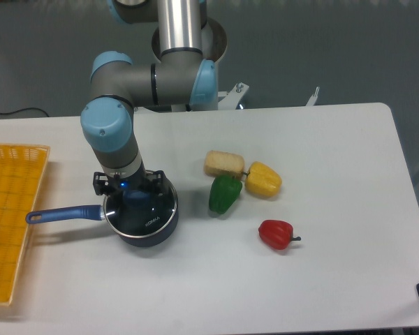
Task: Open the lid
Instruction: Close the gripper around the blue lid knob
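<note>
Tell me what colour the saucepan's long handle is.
Blue, a lighter blue than the dark saucepan body; the handle shows clearly in the fixed camera view, pointing toward the yellow basket.

– Where's the lid (148, 213)?
– Left of the table's middle, seated flat on top of the dark blue saucepan (141, 222), closed

– What does it look like?
– Round clear glass with a metal rim running around the edge, small white lettering near the front. The pan's dark inside shows through the glass

– And the knob?
– Blue, in the middle, mostly hidden from this view

– Is the lid tilted or raised at all?
– No, level, rim meeting the pan all around the part that shows
</note>
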`<action>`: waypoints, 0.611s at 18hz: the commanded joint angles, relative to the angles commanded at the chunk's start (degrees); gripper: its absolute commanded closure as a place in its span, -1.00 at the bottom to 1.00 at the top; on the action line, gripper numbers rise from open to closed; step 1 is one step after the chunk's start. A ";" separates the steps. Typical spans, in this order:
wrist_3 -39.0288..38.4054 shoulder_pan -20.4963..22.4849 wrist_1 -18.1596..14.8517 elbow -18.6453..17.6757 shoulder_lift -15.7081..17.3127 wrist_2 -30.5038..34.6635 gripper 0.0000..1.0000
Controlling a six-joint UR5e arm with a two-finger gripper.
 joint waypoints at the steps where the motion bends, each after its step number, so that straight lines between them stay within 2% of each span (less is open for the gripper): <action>1: 0.00 0.00 0.00 0.00 0.00 0.00 -1.00; 11: -0.09 -0.26 0.97 0.18 -0.35 0.88 -0.95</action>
